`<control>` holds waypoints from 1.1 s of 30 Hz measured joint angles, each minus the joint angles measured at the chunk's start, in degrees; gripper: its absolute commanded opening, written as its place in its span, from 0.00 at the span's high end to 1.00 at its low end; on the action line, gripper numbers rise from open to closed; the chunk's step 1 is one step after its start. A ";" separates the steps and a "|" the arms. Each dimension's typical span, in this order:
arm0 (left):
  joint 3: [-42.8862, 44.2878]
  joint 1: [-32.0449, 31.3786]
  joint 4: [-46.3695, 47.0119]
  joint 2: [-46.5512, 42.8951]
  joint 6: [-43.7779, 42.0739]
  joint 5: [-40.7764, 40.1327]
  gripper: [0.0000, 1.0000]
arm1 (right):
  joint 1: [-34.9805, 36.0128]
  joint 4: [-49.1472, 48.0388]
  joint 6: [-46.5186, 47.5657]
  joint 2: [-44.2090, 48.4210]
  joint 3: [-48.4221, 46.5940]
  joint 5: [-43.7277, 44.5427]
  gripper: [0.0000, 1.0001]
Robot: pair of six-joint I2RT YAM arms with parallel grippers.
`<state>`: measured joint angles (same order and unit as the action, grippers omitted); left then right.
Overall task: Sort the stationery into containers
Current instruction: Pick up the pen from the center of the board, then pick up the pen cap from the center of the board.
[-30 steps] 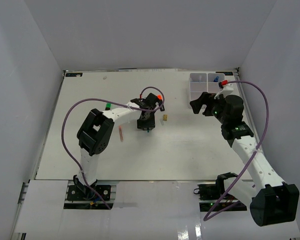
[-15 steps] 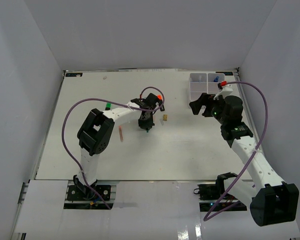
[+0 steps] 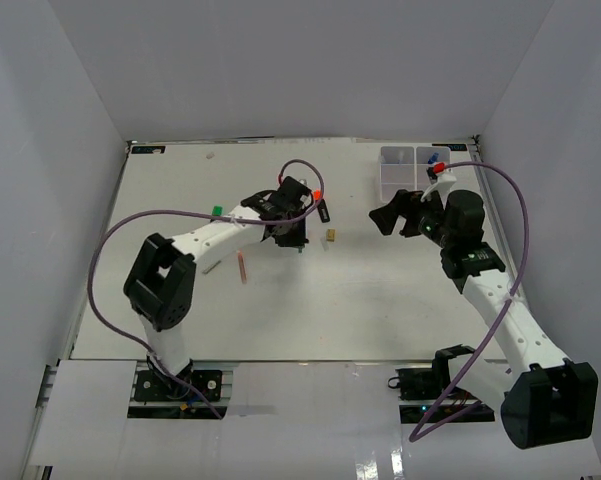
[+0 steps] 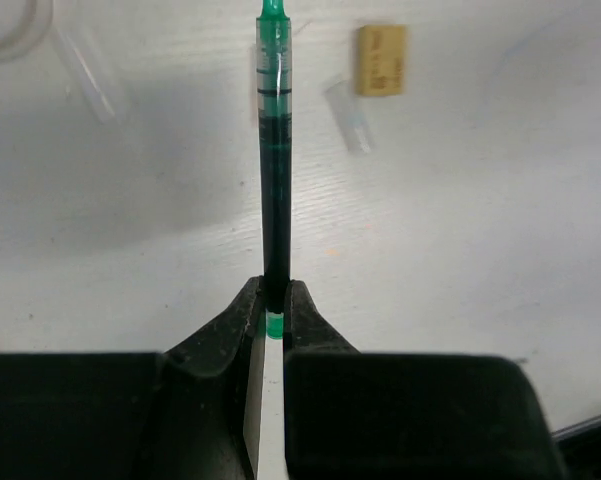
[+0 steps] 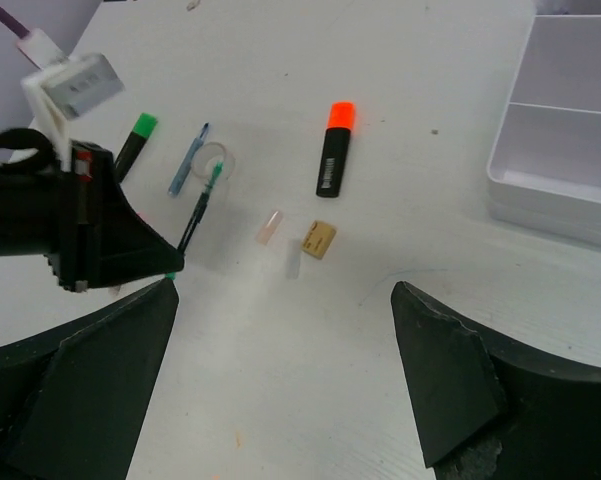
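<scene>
"Left wrist shows my left gripper (image 4: 273, 292) pinched shut on the tail end of the thin green-tipped pen (image 4: 274, 180), with nearly all of it sticking out ahead of the jaws. Safe to carry like that?"

"I'd think so, if you lift straight up first — I can't tell whether the tip is clear of the table (image 3: 310, 300). From the right wrist, the tape ring (image 5: 215, 160), the tan block (image 5: 318, 238) and the orange-capped marker (image 5: 333, 150) lie close by, so rise before you swing."

"And my right gripper (image 5: 283, 290)?"

"Jaws spread wide, holding nothing, just in front of the containers (image 3: 398, 180) at the far right. I'd draw it aside — then carry slowly, since an end grip may let the pen pivot. Lay it lengthwise into a compartment before releasing."
</scene>
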<state>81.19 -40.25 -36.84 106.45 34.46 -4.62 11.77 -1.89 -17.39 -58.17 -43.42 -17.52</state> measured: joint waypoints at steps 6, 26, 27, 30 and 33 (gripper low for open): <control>-11.61 0.00 13.79 -17.68 -8.20 3.93 0.96 | 2.21 0.31 -0.17 -3.30 -3.19 -6.64 0.04; -37.35 0.00 53.62 -38.73 -23.54 23.10 0.96 | 13.46 -2.91 -4.61 -9.84 -10.78 -15.72 0.20; -37.35 0.00 54.21 -38.93 -24.04 23.65 0.96 | 13.90 -2.97 -4.74 -10.25 -10.93 -15.74 0.23; -37.35 0.00 55.10 -39.12 -25.27 25.31 0.96 | 14.75 -3.08 -5.03 -11.23 -11.69 -15.89 0.27; -37.35 0.00 55.01 -39.12 -26.05 26.34 0.96 | 15.80 -3.85 -4.98 -11.74 -12.48 -16.13 0.31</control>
<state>43.83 -40.25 18.17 67.33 8.40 21.71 27.57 -5.74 -22.37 -69.91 -55.90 -33.65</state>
